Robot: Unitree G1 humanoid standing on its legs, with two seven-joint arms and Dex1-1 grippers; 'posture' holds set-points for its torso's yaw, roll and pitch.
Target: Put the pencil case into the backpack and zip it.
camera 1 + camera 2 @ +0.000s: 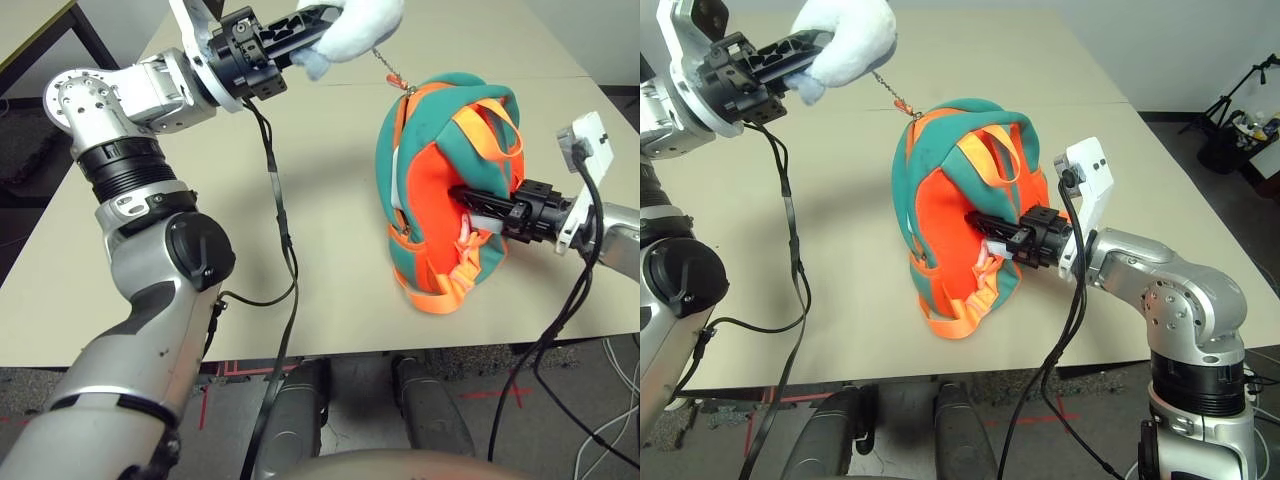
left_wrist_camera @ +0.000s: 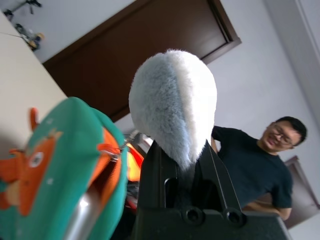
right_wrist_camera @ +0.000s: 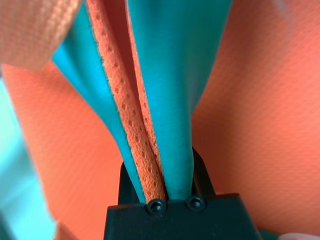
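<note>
At the upper left of the frame the left claw (image 1: 315, 25) is clamped on the plush shark charm (image 1: 355, 30), its chain running to the backpack (image 1: 440, 190) standing right of centre on the worktop (image 1: 300, 230). The right claw (image 1: 470, 200) pinches a fold of backpack fabric. Judging by this, zipping goes best with the right claw anchoring while the left pulls the charm steadily along the zipper line.

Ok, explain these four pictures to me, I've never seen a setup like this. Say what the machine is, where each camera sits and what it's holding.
This is a humanoid robot with two arms at a beige table. The two wide pictures come from cameras in its head, looking down. The other two come from cameras on its wrists, looking along the black fingers. A teal and orange backpack stands on the table. The left gripper is shut on the grey plush shark charm, chained to the backpack's zipper. The right gripper pinches a fold of the backpack's fabric. A person watches in the background.
</note>
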